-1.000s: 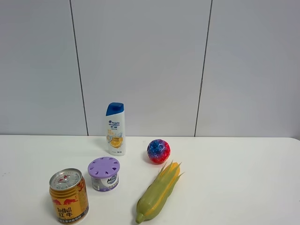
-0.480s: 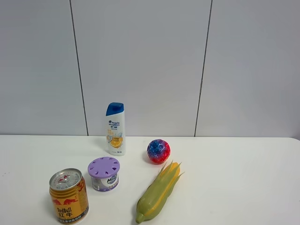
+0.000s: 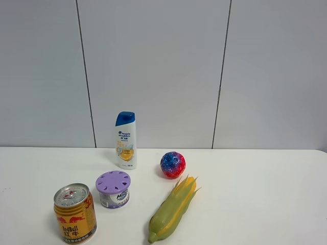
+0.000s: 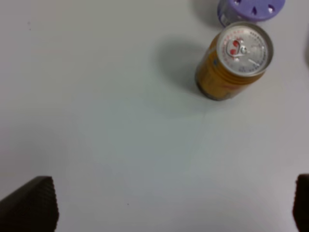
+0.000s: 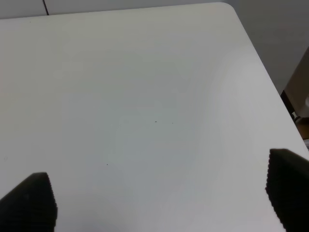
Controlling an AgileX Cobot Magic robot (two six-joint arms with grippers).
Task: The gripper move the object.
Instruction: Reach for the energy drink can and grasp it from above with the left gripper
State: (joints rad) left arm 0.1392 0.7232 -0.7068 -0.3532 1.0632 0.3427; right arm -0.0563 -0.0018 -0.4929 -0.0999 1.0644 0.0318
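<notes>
Left wrist view: left hand (image 4: 173,198) is spread wide, well apart from the can (image 4: 235,60). Can's upright on the counter (image 4: 96,121), just beside the tub (image 4: 248,8). Right hand (image 5: 161,186) is spread wide too.

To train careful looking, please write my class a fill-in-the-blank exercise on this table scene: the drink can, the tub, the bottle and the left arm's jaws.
1. The gold can stands ___ on the white table.
2. The tub next to it has a ___ lid.
3. The shampoo bottle has a ___ cap.
4. The left gripper has its jaws ___, with nothing between them.

Missing words: upright; purple; blue; open.
</notes>
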